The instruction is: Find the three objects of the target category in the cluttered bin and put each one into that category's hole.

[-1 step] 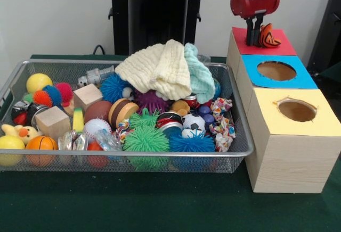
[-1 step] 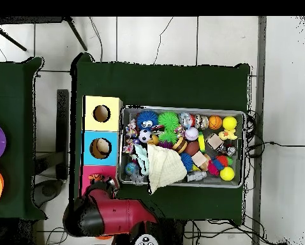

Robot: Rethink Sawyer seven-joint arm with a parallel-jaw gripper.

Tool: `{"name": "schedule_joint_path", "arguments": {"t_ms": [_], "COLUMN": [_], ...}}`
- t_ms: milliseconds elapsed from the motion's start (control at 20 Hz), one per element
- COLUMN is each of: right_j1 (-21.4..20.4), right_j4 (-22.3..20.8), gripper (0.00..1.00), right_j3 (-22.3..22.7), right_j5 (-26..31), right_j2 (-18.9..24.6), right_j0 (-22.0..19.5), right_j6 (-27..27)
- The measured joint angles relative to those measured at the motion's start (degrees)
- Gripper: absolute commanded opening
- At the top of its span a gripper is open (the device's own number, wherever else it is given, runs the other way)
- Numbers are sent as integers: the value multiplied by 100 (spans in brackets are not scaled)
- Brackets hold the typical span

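I see the gripper (image 1: 257, 36) over the red box (image 1: 277, 47), fingers closed beside an orange-and-black striped ball (image 1: 268, 36). The wire bin (image 1: 241, 136) holds balls, wooden blocks and a cream cloth (image 1: 157, 68). Blue box (image 1: 250, 61) and yellow box (image 1: 319, 128) stand alongside.

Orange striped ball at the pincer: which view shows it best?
The front view: the orange striped ball sits clearly beside the pincer, over the red box top. Overhead, the arm hides most of it.
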Motion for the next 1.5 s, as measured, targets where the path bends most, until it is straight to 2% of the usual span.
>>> {"name": "schedule_joint_path", "arguments": {"t_ms": [500,1500], "right_j1": [53,15], "right_j4": [-2,162], "gripper": [0,0], "right_j3": [9,-13], "right_j5": [-209,-86], "right_j2": [-102,-366], "right_j0": [124,503], "right_j6": [1,2]}}
